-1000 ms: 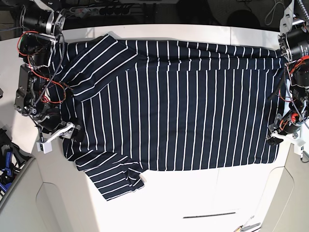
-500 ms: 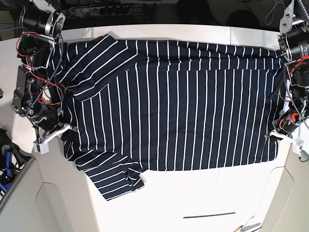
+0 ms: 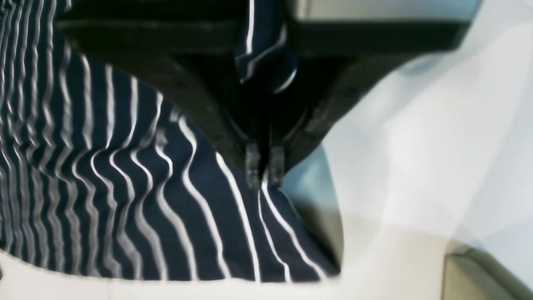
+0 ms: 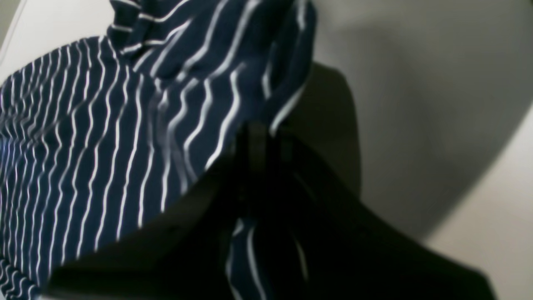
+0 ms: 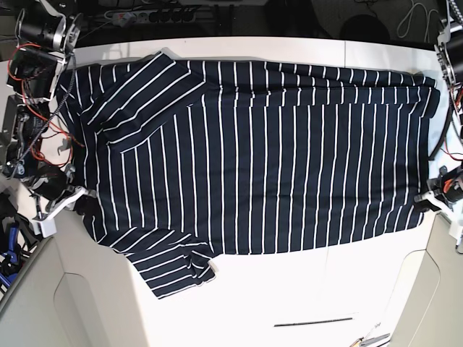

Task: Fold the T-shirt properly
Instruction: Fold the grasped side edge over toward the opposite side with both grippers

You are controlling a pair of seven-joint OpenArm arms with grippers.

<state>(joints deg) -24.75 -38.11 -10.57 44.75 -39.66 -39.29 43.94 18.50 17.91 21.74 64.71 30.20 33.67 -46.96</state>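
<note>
The T-shirt (image 5: 253, 159) is dark navy with thin white stripes and lies spread wide across the white table (image 5: 304, 296), sleeves at the view's left. My left gripper (image 5: 425, 203) at the base view's right edge is shut on the shirt's hem corner; the left wrist view shows its fingertips (image 3: 264, 168) pinching striped cloth (image 3: 125, 200). My right gripper (image 5: 78, 202) at the base view's left is shut on the shirt's edge near the lower sleeve; the right wrist view shows cloth (image 4: 125, 125) bunched in its jaws (image 4: 258, 137).
Table edges run close beside both grippers, with grey panels (image 5: 36, 296) beyond the left side. A thin dark strip (image 5: 313, 320) lies on the table near the front. Cables and dark gear (image 5: 145, 13) line the left and right sides.
Both grippers rose a little, and the right arm's also moved outward toward the base view's left. The shirt stretched wider and flatter between them.
</note>
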